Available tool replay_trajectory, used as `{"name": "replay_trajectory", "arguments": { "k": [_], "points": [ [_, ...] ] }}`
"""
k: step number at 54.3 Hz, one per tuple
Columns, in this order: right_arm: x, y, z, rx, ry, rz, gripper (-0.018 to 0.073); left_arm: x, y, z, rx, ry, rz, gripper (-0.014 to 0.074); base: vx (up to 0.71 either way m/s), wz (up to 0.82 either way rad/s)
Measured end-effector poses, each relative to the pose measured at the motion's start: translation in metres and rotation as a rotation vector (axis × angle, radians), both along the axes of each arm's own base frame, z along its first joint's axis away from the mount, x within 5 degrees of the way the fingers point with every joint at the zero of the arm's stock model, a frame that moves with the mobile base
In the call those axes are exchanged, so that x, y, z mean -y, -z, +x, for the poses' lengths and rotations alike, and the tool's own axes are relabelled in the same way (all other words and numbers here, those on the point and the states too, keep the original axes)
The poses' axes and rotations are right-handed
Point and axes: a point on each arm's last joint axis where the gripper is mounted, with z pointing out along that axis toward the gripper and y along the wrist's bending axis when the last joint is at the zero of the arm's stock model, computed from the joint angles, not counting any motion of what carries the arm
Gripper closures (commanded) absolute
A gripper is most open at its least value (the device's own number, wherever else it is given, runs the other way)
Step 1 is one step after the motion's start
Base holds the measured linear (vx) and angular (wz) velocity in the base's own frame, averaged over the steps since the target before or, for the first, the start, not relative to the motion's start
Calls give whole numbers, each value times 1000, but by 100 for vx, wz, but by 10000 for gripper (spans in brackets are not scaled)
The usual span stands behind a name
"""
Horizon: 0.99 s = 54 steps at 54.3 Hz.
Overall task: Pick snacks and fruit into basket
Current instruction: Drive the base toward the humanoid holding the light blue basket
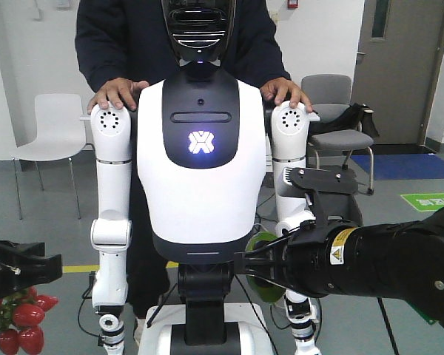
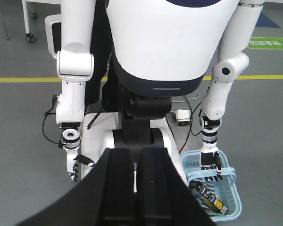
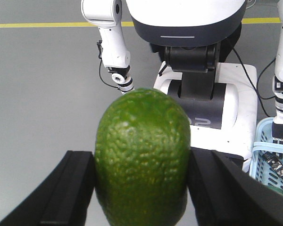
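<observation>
The right gripper (image 3: 141, 181) clamps a round, pebbly-skinned green citrus fruit (image 3: 142, 155) between its black fingers (image 3: 70, 188). The left gripper (image 2: 140, 188) shows its two flat matte jaws pressed together on a bunch of red strawberries hanging below them. The light blue slotted plastic basket (image 2: 228, 170) stands on the grey floor, a black snack box (image 2: 208, 197) inside.

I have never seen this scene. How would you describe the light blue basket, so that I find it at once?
Start at the big white humanoid robot in the middle of the left wrist view, then follow its lower arm at the right of the picture down to the grey floor. The basket stands under that hand: light blue plastic with slotted sides, the only coloured container there, with a dark snack box inside.
</observation>
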Motion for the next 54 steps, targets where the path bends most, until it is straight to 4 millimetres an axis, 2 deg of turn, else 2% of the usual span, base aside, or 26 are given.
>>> {"name": "replay_trajectory", "arguments": {
  "k": [54],
  "points": [
    [0, 0, 0, 0, 0, 0, 569, 0, 0, 0, 0, 0, 0, 602, 1, 0]
  ]
}}
